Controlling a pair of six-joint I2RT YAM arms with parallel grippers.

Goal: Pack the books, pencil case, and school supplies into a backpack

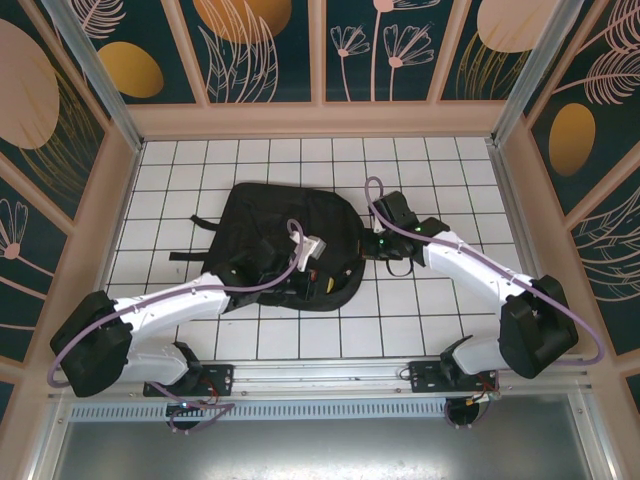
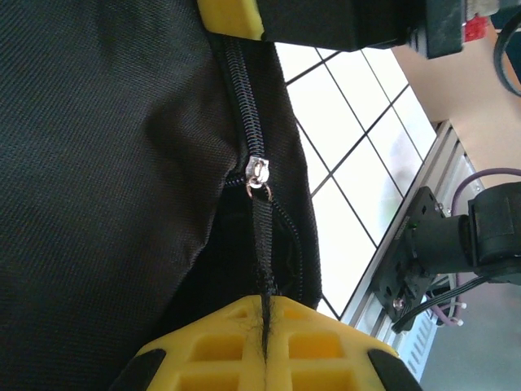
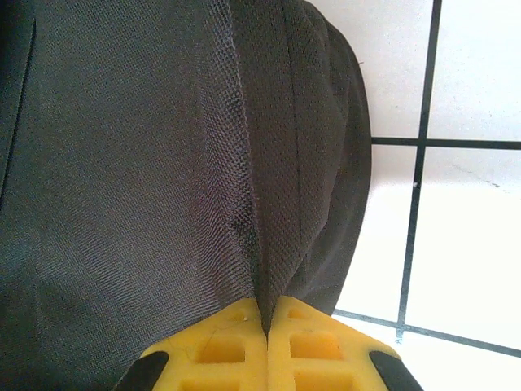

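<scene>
Backpack point(image 1: 270, 215) interior hidden. Left gripper point(image 2: 264, 324) pinches the zip's black pull cord point(image 2: 263, 252); right gripper point(image 3: 267, 322) pinches a fabric fold point(image 3: 262, 212). From above, both grips hard to make out.

Far strip: open bench point(image 1: 300, 160) tiles between backpack point(image 1: 270, 225) and back wall point(image 1: 320, 118).
Left side: open tiles, two straps point(image 1: 190, 257) lying across.
Centre: blocked by backpack, both arms reaching over it.
Near strip: crossed by left arm point(image 1: 170, 305) and right arm point(image 1: 470, 265), open tiles between.
Zip: narrow slit below slider point(image 2: 257, 173), pull point(image 2: 264, 261) pinched in left fingers point(image 2: 220, 334).
Right edge: backpack fold clamped in right fingers point(image 3: 317, 334), open tiles beside.
</scene>
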